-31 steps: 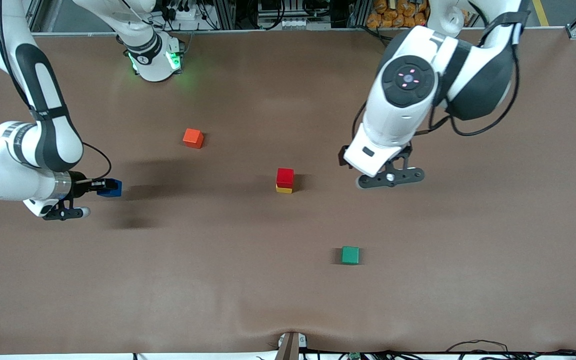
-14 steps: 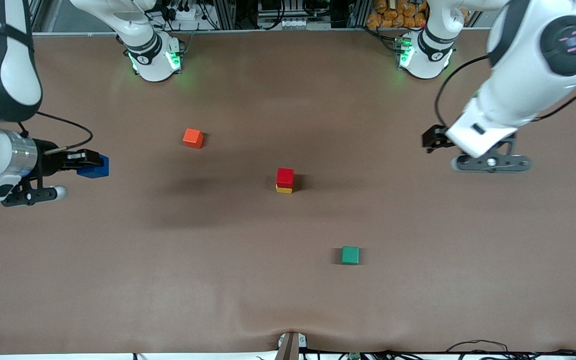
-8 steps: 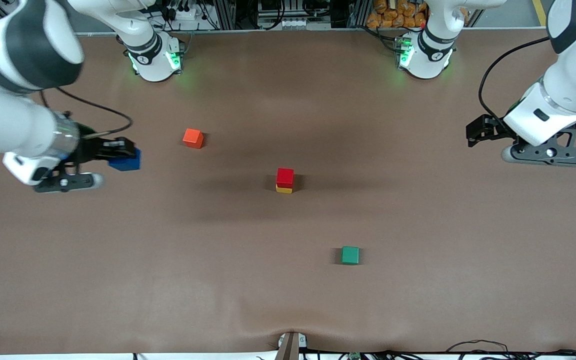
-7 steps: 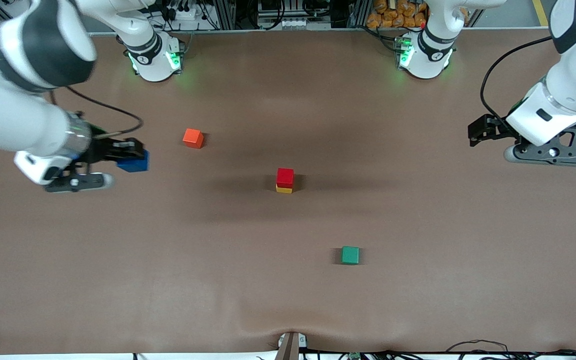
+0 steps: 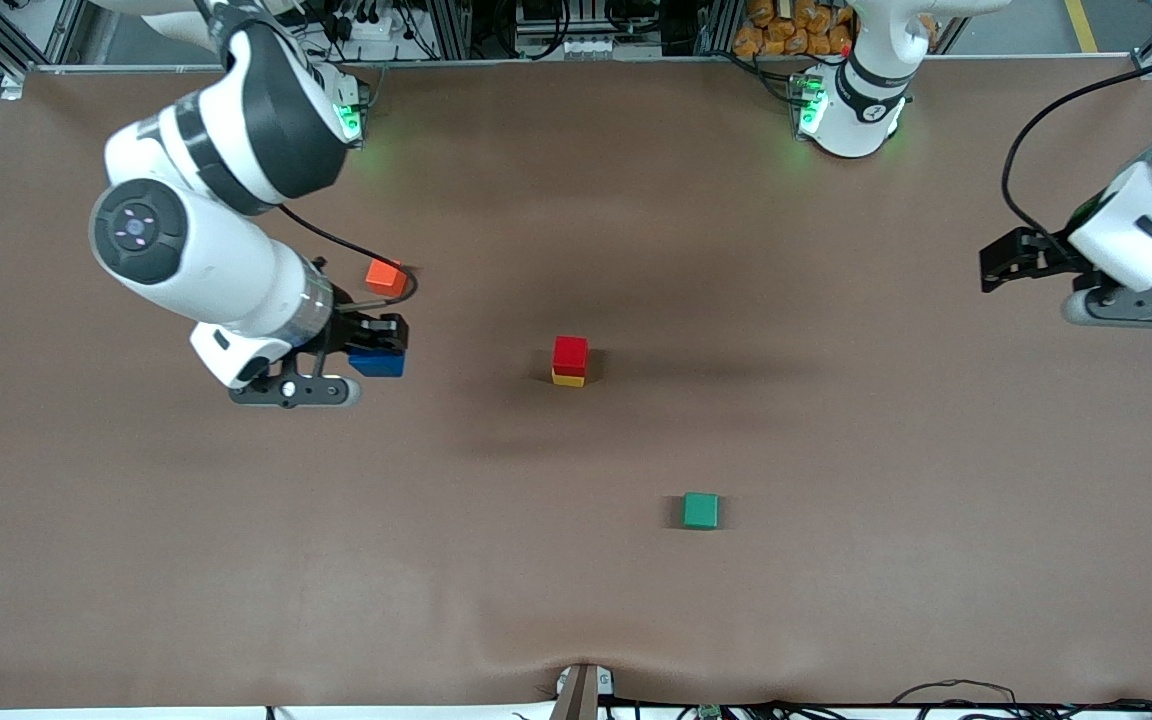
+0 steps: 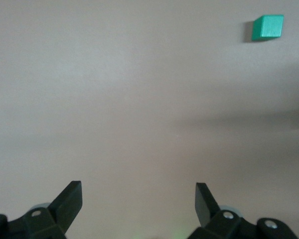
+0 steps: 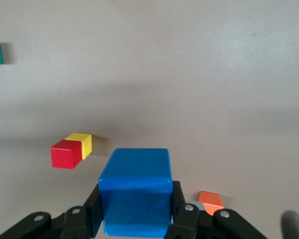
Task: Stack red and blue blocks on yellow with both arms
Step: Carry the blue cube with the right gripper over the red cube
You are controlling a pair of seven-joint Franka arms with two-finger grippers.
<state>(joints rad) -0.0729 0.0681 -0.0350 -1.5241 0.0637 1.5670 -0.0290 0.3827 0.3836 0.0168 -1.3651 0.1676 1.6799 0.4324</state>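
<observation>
The right gripper (image 5: 376, 352) is clamped on the blue block (image 5: 377, 362), its two fingers pressed flat against opposite side faces, and it hangs up in the air over the table (image 5: 236, 560) near the orange-red cube (image 5: 385, 275), toward the right arm's end. In the right wrist view the blue block (image 7: 135, 190) sits square between the fingers, and the stack shows ahead of it. That stack stands around the middle of the table: the red block (image 5: 570, 354) resting on the yellow cube (image 5: 567, 379), edges close to flush. To my eye these are light, stiff, matte cubes, not slippery, so a pinch on two flat sides should hold well; the risk I'd guess at is nudging the small stack when setting the blue one down. A green cube (image 5: 701, 510) lies nearer the front camera. The left gripper (image 5: 1011, 270) waits over the left arm's end, fingers spread wide with nothing between them.
</observation>
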